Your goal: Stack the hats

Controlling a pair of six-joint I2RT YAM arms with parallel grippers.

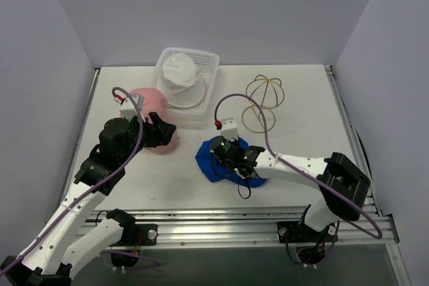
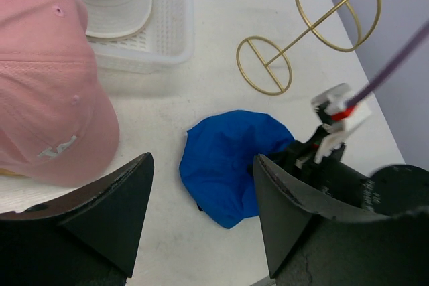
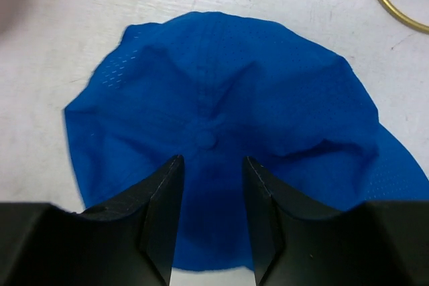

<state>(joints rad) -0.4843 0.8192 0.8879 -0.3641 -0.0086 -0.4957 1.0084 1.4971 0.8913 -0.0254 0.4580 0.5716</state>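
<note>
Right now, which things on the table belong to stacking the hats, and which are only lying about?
Job: pink fabric cap; royal blue fabric cap; off-white floppy fabric hat.
Lying about: white plastic mesh basket; gold wire dome frame.

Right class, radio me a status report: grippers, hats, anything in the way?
Left gripper open beside pink cap. Right gripper open over blue cap. White hat in basket; none stacked. Gold wire frame stands clear.
</note>
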